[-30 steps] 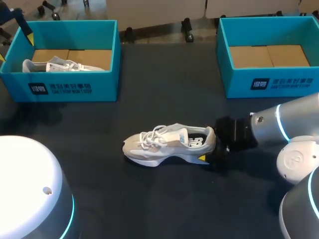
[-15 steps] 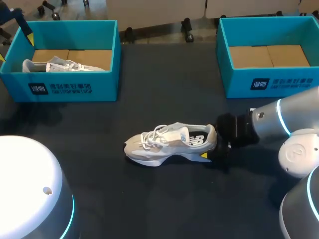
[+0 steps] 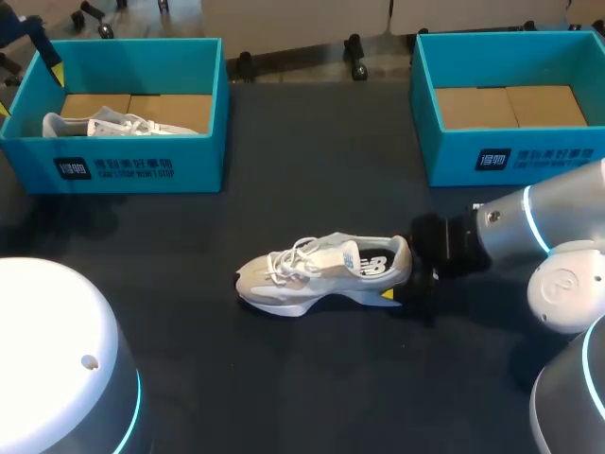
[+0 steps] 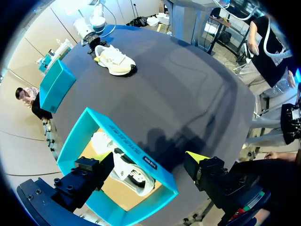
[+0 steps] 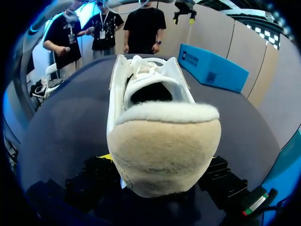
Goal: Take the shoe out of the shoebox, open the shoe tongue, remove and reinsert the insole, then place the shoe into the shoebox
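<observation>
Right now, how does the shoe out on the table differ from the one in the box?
The table shoe stands in the open on the dark table, seen whole. The boxed shoe lies inside the left box, its lower part hidden by the wall in the head view. The right gripper is at the table shoe's heel; nothing touches the boxed shoe. Both are pale, laced trainers.

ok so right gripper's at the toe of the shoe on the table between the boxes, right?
Heel, not toe: the head view shows the right gripper at the heel of the shoe, which sits on the table between the left box and right box.
</observation>
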Controlling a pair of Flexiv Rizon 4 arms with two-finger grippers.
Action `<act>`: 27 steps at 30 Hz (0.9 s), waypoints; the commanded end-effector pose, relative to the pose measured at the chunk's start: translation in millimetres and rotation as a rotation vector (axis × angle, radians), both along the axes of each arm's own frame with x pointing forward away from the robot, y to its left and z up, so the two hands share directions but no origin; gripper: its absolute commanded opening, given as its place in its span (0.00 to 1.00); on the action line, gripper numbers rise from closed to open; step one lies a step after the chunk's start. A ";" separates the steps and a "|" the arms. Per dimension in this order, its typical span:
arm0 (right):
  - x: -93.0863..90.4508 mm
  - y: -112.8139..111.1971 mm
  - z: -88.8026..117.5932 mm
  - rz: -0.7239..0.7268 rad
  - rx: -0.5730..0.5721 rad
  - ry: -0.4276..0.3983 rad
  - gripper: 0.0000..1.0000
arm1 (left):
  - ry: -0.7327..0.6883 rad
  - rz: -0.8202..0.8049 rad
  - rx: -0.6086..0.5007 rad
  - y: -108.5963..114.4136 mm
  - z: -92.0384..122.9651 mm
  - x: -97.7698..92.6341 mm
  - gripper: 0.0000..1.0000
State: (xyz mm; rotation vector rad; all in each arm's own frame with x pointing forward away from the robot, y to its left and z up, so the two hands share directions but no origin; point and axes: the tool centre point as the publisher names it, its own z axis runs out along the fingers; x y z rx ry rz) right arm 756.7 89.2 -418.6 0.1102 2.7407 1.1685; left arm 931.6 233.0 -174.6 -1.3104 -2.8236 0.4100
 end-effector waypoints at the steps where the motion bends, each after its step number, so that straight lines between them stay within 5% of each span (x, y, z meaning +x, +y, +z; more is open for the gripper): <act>1: -0.1 3.1 -1.6 -0.004 -0.007 -0.001 0.00 | -0.002 0.000 0.001 -0.1 -0.2 -0.4 1.00; 22: -0.1 3.1 -1.6 -0.004 -0.007 -0.001 0.00 | -0.002 0.000 0.001 -0.1 -0.2 -0.4 1.00; 27: -0.1 3.1 -1.6 -0.004 -0.007 -0.001 0.00 | -0.019 0.073 -0.003 -7.2 8.6 -16.8 1.00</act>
